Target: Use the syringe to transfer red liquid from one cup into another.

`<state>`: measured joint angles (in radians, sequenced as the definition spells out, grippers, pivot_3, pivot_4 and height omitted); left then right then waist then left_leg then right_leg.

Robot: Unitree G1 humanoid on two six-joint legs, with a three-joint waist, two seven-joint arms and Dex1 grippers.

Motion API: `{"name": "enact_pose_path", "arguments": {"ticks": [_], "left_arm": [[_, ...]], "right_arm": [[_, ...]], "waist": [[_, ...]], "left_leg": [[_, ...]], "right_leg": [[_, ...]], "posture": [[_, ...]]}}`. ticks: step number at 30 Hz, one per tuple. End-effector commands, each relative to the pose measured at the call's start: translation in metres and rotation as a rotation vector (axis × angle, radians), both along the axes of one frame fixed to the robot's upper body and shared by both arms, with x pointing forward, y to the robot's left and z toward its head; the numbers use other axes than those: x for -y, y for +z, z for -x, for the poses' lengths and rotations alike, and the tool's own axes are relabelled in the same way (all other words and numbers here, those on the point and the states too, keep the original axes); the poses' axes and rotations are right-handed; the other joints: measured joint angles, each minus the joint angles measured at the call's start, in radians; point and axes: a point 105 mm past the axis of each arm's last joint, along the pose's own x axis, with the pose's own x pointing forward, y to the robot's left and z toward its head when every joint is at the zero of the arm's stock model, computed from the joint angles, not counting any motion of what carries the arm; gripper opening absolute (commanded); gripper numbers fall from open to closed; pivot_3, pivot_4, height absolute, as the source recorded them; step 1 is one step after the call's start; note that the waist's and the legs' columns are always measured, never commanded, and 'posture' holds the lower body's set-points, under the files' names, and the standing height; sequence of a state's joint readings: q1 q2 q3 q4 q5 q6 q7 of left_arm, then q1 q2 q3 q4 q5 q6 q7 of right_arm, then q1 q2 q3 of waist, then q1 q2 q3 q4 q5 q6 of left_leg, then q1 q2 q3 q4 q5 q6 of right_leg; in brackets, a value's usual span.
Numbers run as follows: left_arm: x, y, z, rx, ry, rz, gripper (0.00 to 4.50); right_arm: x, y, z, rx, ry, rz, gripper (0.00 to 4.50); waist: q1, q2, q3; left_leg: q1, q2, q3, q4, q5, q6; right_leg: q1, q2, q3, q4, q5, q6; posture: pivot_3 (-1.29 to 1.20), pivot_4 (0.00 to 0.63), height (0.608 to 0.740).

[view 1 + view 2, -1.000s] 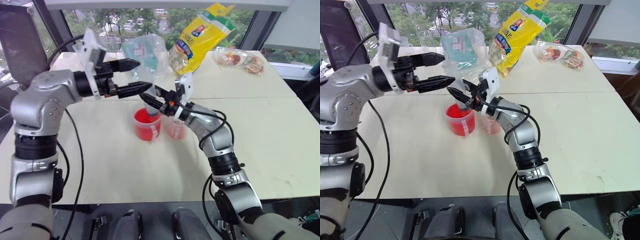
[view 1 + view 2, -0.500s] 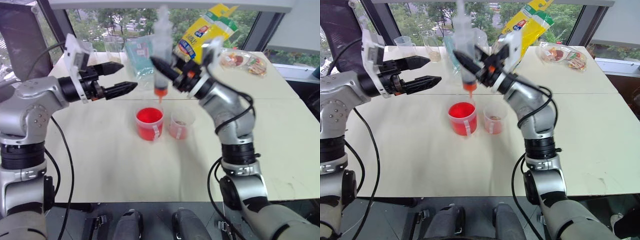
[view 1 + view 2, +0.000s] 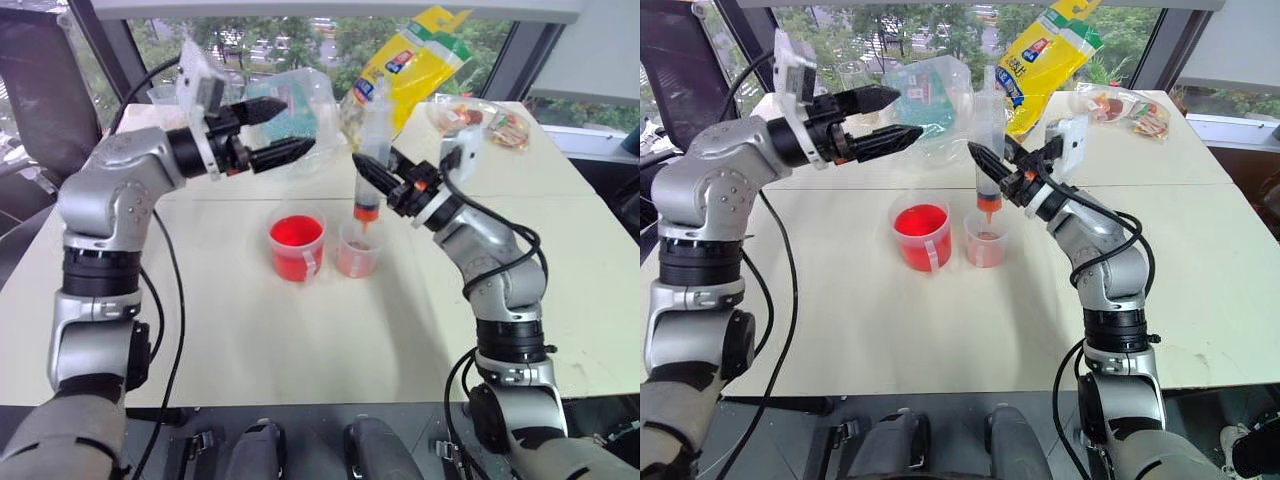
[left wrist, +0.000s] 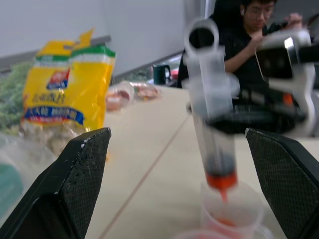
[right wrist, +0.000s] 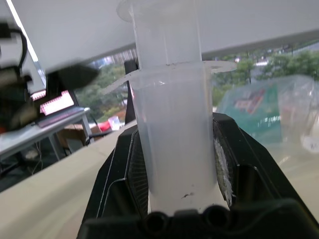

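Syringe (image 3: 990,150) is upright in my right gripper (image 3: 1008,172), jaws clamped on the barrel, orange tip just above the small cup (image 3: 985,240). The small cup stands just beside the big cup (image 3: 921,233), which is full of red liquid (image 3: 919,219). Both cups sit on the table (image 3: 1160,250).

My left gripper (image 3: 888,119) hangs spread wide and empty, up beside the plunger top and well above the big cup.

Step in hand, as I judge it: discharge into the small cup. To do it well:
- keep the barrel vertical and the tip centred over the small cup's mouth (drips land outside otherwise)
- bring the left onto the plunger head squarely and press slowly
- right stays firm so the barrel doesn't slide down into the light cup and tip it
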<state>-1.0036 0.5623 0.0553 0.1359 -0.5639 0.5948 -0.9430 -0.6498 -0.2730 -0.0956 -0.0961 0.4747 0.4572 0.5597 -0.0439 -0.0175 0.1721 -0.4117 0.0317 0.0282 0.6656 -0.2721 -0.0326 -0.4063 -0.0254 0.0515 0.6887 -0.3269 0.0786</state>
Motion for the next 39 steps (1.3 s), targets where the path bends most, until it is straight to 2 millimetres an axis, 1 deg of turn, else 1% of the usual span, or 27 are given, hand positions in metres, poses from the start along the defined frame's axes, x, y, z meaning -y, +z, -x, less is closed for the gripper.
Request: {"name": "enact_pose_path", "arguments": {"ticks": [1,6,15,18,22,26,27,29,30,32,33,35,37,39], "left_arm": [[0.007,0.019,-0.005,0.08,-0.001,0.008,4.46],[0.024,0.027,-0.021,0.095,-0.017,0.032,4.46],[0.047,0.029,-0.033,0.096,-0.079,0.032,4.46],[0.055,0.028,-0.033,0.096,-0.112,0.021,4.46],[0.069,0.021,-0.029,0.075,-0.199,-0.014,4.46],[0.076,0.015,-0.026,0.043,-0.268,-0.036,4.46],[0.077,0.014,-0.026,0.037,-0.277,-0.038,4.23],[0.079,0.012,-0.027,0.02,-0.292,-0.039,3.6],[0.079,0.011,-0.027,0.012,-0.297,-0.041,2.98],[0.08,0.009,-0.028,0.002,-0.308,-0.046,1.98],[0.081,0.008,-0.028,-0.002,-0.313,-0.048,1.66],[0.082,0.006,-0.027,-0.008,-0.327,-0.053,0.63],[0.084,0.004,-0.025,-0.01,-0.343,-0.059,0.05],[0.086,0.002,-0.024,-0.009,-0.351,-0.074,0.05]], "right_arm": [[-0.003,0.013,0.008,0.076,-0.001,-0.011,1.39],[-0.009,0.013,0.011,0.079,0.003,-0.015,1.39],[-0.014,0.016,0.014,0.092,0.02,0.003,1.39],[-0.014,0.016,0.015,0.096,0.021,0.008,1.39],[-0.015,0.015,0.018,0.103,0.028,0.021,1.39],[-0.018,0.013,0.02,0.11,0.037,0.041,1.39],[-0.018,0.012,0.02,0.112,0.039,0.045,1.39],[-0.019,0.012,0.021,0.116,0.043,0.052,1.39],[-0.019,0.011,0.021,0.118,0.043,0.057,1.39],[-0.02,0.011,0.022,0.12,0.043,0.063,1.39],[-0.02,0.01,0.022,0.12,0.043,0.064,1.39],[-0.019,0.01,0.022,0.121,0.043,0.065,1.39],[-0.019,0.01,0.022,0.124,0.043,0.069,1.39],[-0.019,0.011,0.022,0.128,0.042,0.072,1.39]], "waist": [[0.002,0.0,0.0],[0.004,0.0,0.0],[0.002,0.0,0.0],[0.003,0.0,0.0],[0.002,0.0,0.0],[0.0,0.0,0.0],[0.001,0.0,0.0],[0.002,0.0,0.0],[0.002,0.0,0.0],[0.002,0.0,0.0],[0.002,0.0,0.0],[0.002,0.0,0.0],[0.001,0.0,0.0],[0.001,0.0,0.0]], "left_leg": [[0.0,0.0,0.0,0.0,0.0,0.0],[0.0,0.0,0.0,0.001,0.0,0.0],[0.0,0.0,0.0,0.0,0.0,0.0],[-0.001,0.0,0.0,0.0,0.0,0.0],[-0.001,0.0,0.0,0.0,0.0,0.0],[-0.001,0.0,0.0,0.0,0.0,0.0],[-0.001,0.0,0.0,0.0,0.0,0.0],[-0.001,0.0,0.0,0.0,0.0,0.0],[-0.001,0.0,0.0,0.0,0.0,0.0],[-0.001,0.0,0.0,0.0,0.0,0.0],[-0.001,0.0,0.0,0.0,0.0,0.0],[-0.001,0.0,0.0,0.0,0.0,0.0],[-0.001,0.0,0.0,0.0,0.0,0.0],[-0.001,0.0,0.0,0.0,0.0,0.0]], "right_leg": [[0.0,0.0,0.0,0.0,0.0,0.0],[0.0,0.0,-0.001,0.0,0.0,0.0],[0.0,0.001,-0.001,-0.001,0.0,0.0],[0.0,0.001,-0.001,-0.001,0.0,0.0],[0.0,0.001,-0.001,-0.001,0.0,0.0],[0.0,0.001,-0.001,-0.001,0.0,0.0],[0.0,0.002,-0.001,-0.001,0.0,0.0],[0.0,0.003,-0.001,-0.001,0.0,0.0],[0.0,0.003,-0.001,-0.001,0.0,0.0],[0.0,0.003,-0.001,-0.001,0.0,0.0],[0.0,0.003,-0.001,-0.001,0.0,0.0],[0.0,0.003,-0.001,-0.001,0.0,0.0],[0.0,0.003,-0.001,-0.001,0.0,0.0],[0.0,0.004,0.0,-0.001,0.0,0.0]], "posture": [[0.0,0.15,0.74],[0.0,0.15,0.74],[0.0,0.15,0.74],[0.0,0.15,0.74],[0.0,0.15,0.74],[0.0,0.15,0.74],[0.0,0.15,0.74],[0.0,0.15,0.74],[0.0,0.15,0.74],[0.0,0.15,0.74],[0.0,0.15,0.74],[0.0,0.15,0.74],[0.0,0.15,0.74],[0.0,0.15,0.74]]}}
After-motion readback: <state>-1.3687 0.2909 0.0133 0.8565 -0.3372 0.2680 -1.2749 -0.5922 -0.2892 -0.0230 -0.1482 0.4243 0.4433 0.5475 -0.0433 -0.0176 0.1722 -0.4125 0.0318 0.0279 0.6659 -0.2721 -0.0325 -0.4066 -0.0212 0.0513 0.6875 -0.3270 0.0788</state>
